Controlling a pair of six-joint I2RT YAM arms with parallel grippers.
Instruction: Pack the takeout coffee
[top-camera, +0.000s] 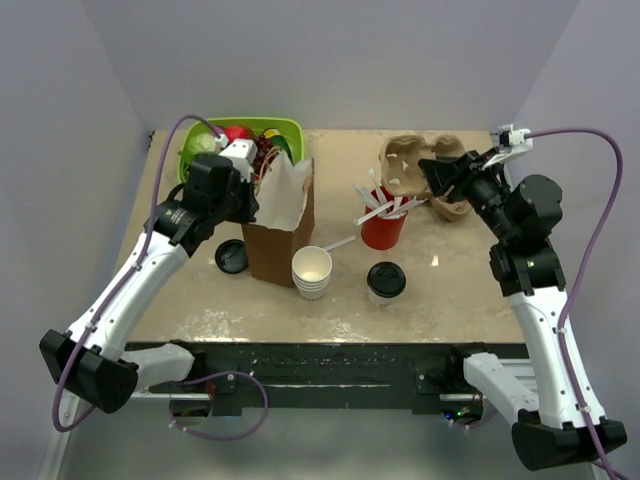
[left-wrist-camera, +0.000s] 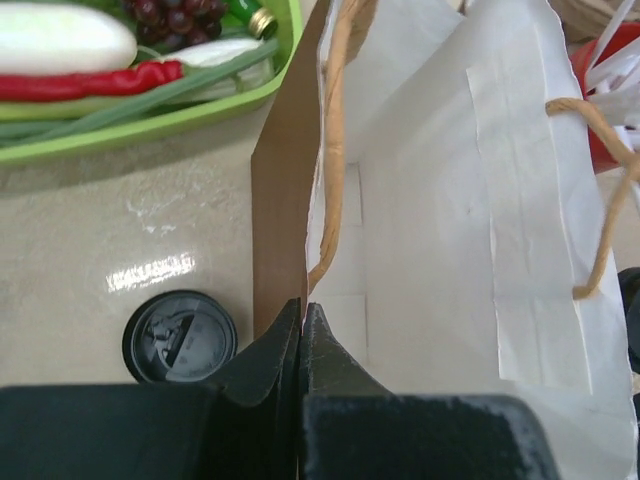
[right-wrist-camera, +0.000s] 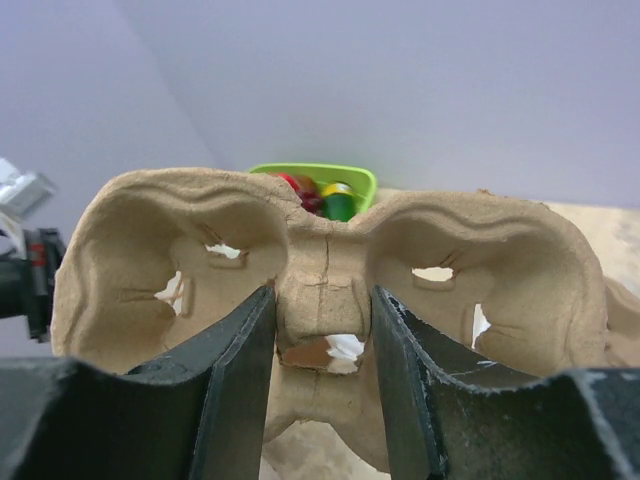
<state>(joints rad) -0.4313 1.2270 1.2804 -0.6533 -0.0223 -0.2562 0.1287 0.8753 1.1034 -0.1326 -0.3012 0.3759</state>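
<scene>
Left tool (left-wrist-camera: 302, 315) clenched on paper bag (left-wrist-camera: 440, 200) rim, likely to hold its mouth open | right tool (right-wrist-camera: 322, 340) apparently grasping pulp cup carrier (right-wrist-camera: 480, 270) centre, raised | takeout coffee (top-camera: 386, 280) upright on worktop (top-camera: 450, 300), untouched, near bag

Green basket (top-camera: 287, 124), stacked cups (top-camera: 312, 272), loose lid (top-camera: 231, 256)

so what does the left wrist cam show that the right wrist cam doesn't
Only the left wrist: the left claw shut on the edge of the brown paper bag, the bag's white inside, and a loose black lid on the table. Only the right wrist: the right claw gripping the centre post of a pulp cup carrier. Both: the green tray, beside the bag in one, behind the carrier in the other.
</scene>
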